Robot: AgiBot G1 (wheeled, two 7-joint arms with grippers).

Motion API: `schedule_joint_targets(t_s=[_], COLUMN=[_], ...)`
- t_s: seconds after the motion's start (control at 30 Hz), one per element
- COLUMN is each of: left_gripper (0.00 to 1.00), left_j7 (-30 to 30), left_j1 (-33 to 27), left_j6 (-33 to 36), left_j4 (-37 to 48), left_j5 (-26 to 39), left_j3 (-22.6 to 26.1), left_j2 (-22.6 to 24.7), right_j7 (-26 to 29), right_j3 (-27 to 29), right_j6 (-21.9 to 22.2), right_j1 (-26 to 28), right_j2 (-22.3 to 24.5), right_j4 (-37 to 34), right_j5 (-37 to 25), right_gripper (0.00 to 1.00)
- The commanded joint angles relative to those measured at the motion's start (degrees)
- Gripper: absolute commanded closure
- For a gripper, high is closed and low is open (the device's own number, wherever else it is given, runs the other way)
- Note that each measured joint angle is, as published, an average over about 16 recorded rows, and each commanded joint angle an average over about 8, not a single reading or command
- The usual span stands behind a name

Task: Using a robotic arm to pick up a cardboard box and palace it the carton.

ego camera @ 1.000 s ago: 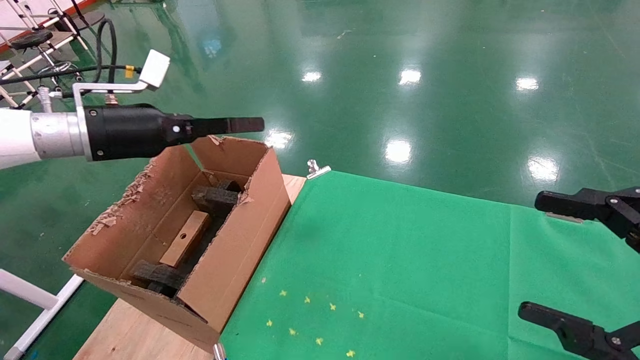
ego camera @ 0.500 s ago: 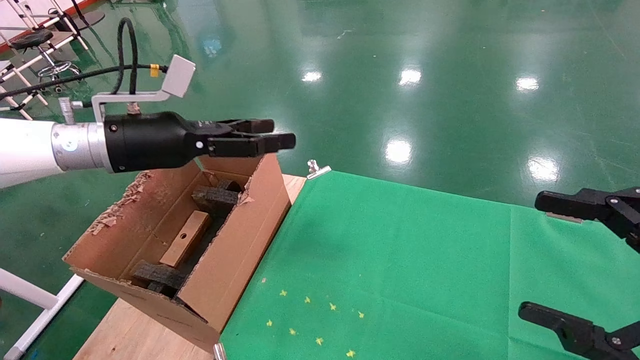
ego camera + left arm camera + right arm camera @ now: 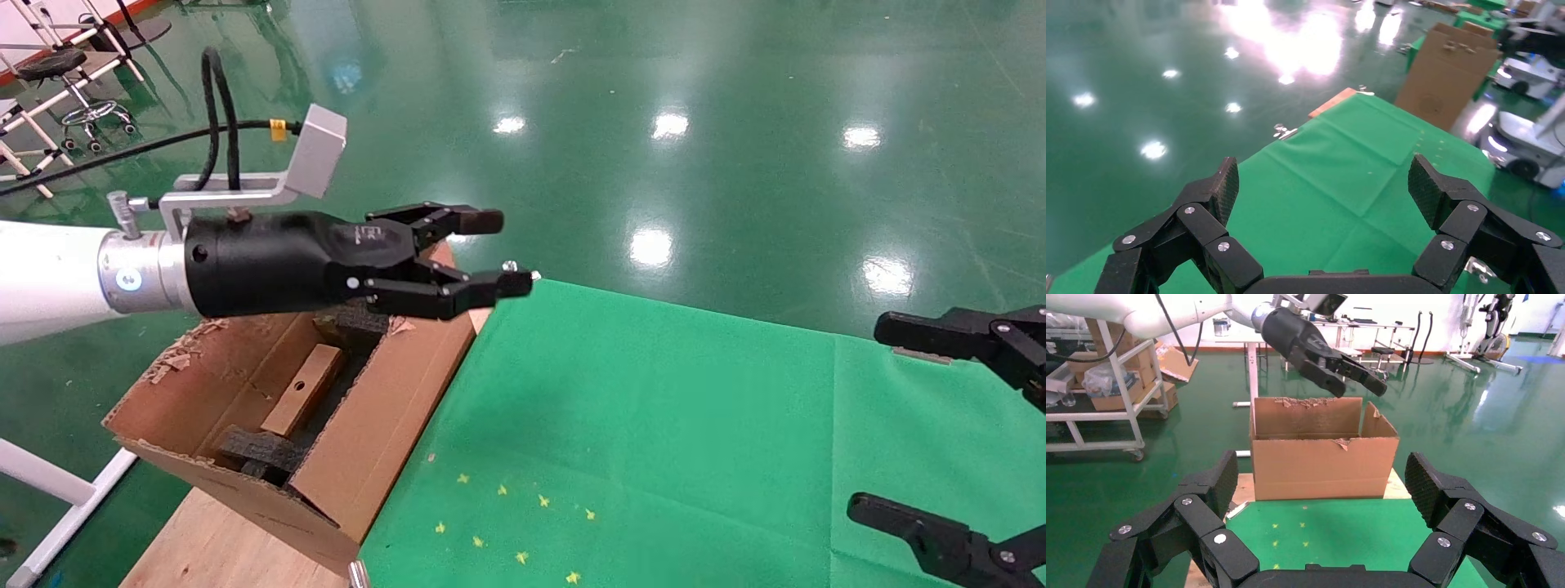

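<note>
Cardboard box (image 3: pixel 304 390) lies flat inside the carton (image 3: pixel 384 425), between black foam pieces (image 3: pixel 261 452), its round hole facing up. The carton stands at the left edge of the table (image 3: pixel 654 425) (green cloth over a wooden top). Above the carton's far end hovers the left tool (image 3: pixel 498 251) of the robotic arm (image 3: pixel 49 261), jaws wide apart and holding nothing. The right tool (image 3: pixel 899 416) hovers well above the table's right side, also spread open and empty.
</note>
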Motion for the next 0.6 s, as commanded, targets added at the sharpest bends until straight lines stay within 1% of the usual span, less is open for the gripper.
schedule_joint_targets(t_s=[0.03, 0.6], left_gripper=[0.00, 0.00], left_j7=[0.9, 8.8], left_j1=[1.3, 12.8], left_j6=[0.1, 0.9], left_j4=[-1.9, -18.1], left_j5=[-0.9, -8.3], left_j3=[-0.8, -7.2], left_j2=[-0.1, -0.8], right_j7=[0.0, 0.0], right_j3=[0.0, 0.0], right_j6=[0.0, 0.0], right_j1=[0.0, 0.0], right_j2=[0.0, 0.0], right_j4=[0.0, 0.0], right_j5=[0.0, 0.0], right_gripper=[0.00, 0.00])
